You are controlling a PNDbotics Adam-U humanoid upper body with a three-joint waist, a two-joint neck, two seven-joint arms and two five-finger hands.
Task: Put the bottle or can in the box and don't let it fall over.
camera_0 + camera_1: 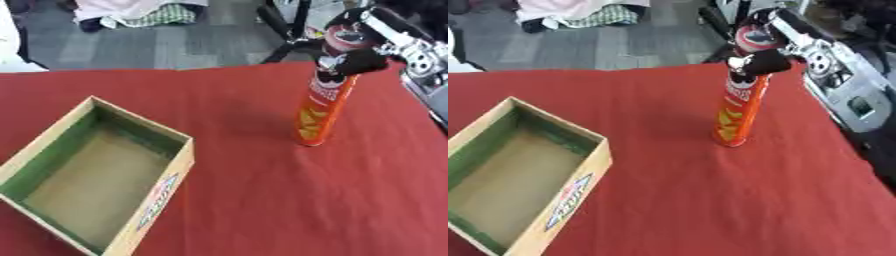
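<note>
Gripping the can (739, 112) near its top, right fingers (763, 62) clamped; lift straight, keep it upright toward the box (166, 186).

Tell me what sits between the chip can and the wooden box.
Nothing: only bare red tablecloth lies between the upright can, held near its top by the right hand, and the open box. Both eye views show this.

Glossy can (325, 102), wooden box (166, 192), matt red cloth (262, 200).

Red tablecloth (262, 200); grey floor (149, 42)
</note>
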